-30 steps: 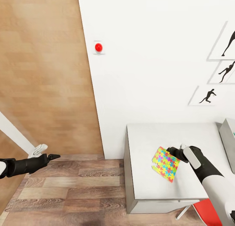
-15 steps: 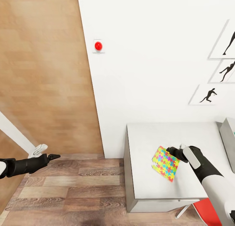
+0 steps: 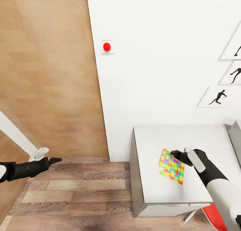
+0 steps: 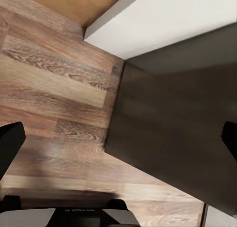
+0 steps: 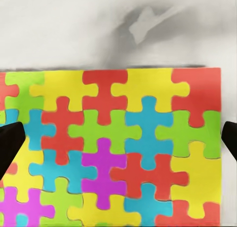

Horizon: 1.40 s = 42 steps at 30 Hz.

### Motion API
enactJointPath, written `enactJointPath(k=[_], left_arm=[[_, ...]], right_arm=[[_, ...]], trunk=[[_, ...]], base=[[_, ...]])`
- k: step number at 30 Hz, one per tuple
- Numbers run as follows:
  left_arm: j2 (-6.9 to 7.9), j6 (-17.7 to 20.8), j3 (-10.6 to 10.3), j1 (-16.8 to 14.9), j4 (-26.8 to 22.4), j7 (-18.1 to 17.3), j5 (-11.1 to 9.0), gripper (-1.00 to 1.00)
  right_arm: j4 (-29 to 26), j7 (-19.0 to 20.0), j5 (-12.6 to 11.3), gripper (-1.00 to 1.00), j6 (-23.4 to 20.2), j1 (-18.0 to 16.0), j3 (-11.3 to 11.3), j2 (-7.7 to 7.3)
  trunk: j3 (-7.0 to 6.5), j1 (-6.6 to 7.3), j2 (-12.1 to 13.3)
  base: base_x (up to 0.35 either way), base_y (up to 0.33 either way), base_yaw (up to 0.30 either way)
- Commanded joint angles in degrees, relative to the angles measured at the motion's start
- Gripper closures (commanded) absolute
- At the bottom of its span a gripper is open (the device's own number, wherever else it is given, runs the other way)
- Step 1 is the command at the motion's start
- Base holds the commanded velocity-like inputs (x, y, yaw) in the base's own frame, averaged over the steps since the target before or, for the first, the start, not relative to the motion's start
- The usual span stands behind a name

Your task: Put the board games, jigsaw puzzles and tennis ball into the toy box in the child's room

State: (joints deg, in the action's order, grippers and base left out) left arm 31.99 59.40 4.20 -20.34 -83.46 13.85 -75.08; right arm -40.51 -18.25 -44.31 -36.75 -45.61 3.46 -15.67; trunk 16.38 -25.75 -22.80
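One jigsaw puzzle (image 3: 171, 166), a bright sheet of interlocking pieces, rests tilted on the pale table (image 3: 150, 187), its upper right edge at my right gripper (image 3: 176, 154). The right wrist view faces the jigsaw puzzle (image 5: 118, 153) flat on; the two black fingertips (image 5: 10, 143) stand wide apart at its sides, so that gripper is open. A grey wall of the toy box (image 3: 237, 147) shows at the table's right end. My left gripper (image 3: 56, 160) hangs open over the wood floor, far left of the table, with nothing between its fingers.
A white wall with a red button (image 3: 106, 46) and black silhouette pictures (image 3: 217, 97) rises behind the table. A wood panel (image 3: 50, 74) fills the left. A red seat (image 3: 214, 217) sits below the table's front right. The left wrist view shows plank floor (image 4: 54, 89) and a dark block (image 4: 177, 123).
The whole view has shifted, so the camera moved. The jigsaw puzzle looks narrower and steeper by my right gripper. The left arm holds the same pose.
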Motion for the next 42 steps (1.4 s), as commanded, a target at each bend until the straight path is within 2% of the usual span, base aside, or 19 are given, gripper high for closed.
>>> enactJointPath(k=[1,18,42], left_arm=[[0.01,0.19,0.04,-0.05,-0.03,0.57,-0.60,-1.00],[0.01,0.19,0.04,-0.05,-0.05,0.57,-0.60,-1.00],[0.01,0.28,0.10,-0.05,-0.08,0.57,-0.67,-1.00]], right_arm=[[-0.09,-0.56,-0.60,-1.00,-0.08,-0.05,0.31,-0.07],[-0.27,-0.56,-0.68,-1.00,-0.08,-0.07,0.31,-0.02],[-0.27,-0.56,-0.69,-1.00,-0.16,0.00,0.31,-0.06]], trunk=[[0.11,-0.03,-0.12],[0.11,-0.03,-0.12],[0.11,-0.03,-0.12]], base=[[0.000,0.190,0.000],[0.062,0.255,0.000],[-0.059,0.124,0.000]])
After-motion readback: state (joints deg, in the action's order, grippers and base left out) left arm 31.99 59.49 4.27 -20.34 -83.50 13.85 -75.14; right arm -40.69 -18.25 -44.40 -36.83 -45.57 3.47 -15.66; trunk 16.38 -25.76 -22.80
